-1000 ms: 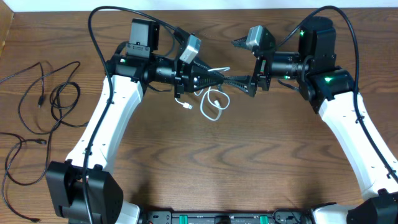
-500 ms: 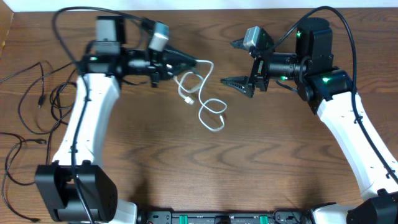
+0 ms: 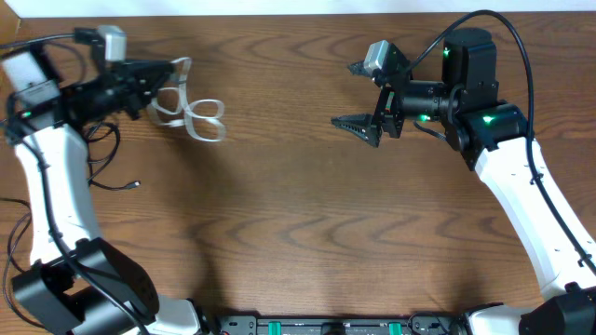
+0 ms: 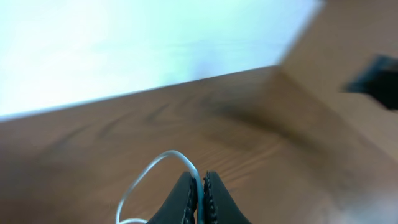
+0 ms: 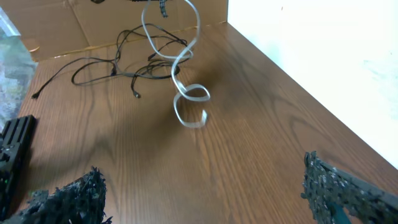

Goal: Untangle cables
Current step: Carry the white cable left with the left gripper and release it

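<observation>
The white cord (image 3: pixel 200 119) hangs in loops from my left gripper (image 3: pixel 171 67), which is shut on it near the table's far left. In the left wrist view the fingertips (image 4: pixel 200 186) pinch the white cord (image 4: pixel 158 163), which arcs out to the left. The black cables (image 3: pixel 110 177) lie at the left edge, partly hidden under my left arm. My right gripper (image 3: pixel 352 123) is open and empty over the far middle of the table. Its view shows its wide-apart fingers (image 5: pixel 68 199), the dangling white cord (image 5: pixel 186 62) and the black cables (image 5: pixel 124 59) behind it.
More black cable (image 3: pixel 19 237) lies near the table's left edge. A cardboard wall (image 5: pixel 93 18) stands behind the cables in the right wrist view. The wooden table (image 3: pixel 307 233) spans the overhead view.
My left arm has swung far left, carrying the white cord from the table's middle to the far left. My right gripper stayed open in place.
</observation>
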{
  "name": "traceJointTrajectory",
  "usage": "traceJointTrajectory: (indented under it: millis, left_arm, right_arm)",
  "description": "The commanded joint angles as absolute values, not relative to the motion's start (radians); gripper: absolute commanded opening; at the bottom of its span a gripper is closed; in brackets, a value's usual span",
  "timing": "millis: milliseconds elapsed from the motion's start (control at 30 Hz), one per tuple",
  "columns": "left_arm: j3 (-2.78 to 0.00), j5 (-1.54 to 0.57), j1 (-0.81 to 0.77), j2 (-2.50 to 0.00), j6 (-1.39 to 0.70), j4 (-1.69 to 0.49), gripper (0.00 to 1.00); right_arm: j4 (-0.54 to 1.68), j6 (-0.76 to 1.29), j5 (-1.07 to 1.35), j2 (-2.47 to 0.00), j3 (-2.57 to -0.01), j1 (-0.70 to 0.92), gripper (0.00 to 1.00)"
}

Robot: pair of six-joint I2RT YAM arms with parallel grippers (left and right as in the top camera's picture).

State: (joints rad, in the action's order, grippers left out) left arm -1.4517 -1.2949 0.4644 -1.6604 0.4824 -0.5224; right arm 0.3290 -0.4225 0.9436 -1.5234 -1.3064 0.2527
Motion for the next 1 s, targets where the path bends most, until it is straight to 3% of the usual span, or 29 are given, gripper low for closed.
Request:
traceJointTrajectory:
  millis: [0,167,500,533,567,667,967]
  left_arm:
    - [-1.47,-1.04,0.551,-1.653,0.306,-0.522,0.07]
    - [-1.47,-0.883,0.59,-1.653,0.278,-0.562,0.08]
    - [-1.47,-0.33,0.591,-1.653,0.197,-0.628,0.09]
    - [-1.47,-0.305,0.591,-1.653,0.183,-0.628,0.25]
    - [-1.47,-0.293,0.591,-1.653,0.178,-0.628,0.5]
    - [-1.47,-0.294,0.591,-1.653,0.178,-0.635,0.92]
    - [-1.47,-0.295,0.591,-1.644,0.178,-0.655,0.93]
  right_arm:
    - [0.332,-0.416,0.94,-1.525,-1.309,0.254,0.99]
    - [0.332,-0.416,0.94,-1.525,-1.309,0.254,0.99]
    - [0.333,-0.416,0.94,-1.525,-1.309,0.254,0.99]
    - [0.333,-0.416,0.94,-1.525,-1.309,0.254,0.99]
    - [0.333,-0.416,0.94,-1.525,-1.309,0.254,0.99]
    - [0.334,-0.416,0.94,-1.525,-1.309,0.254,0.99]
    - [0.337,-0.415,0.9,-1.525,-1.309,0.254,0.99]
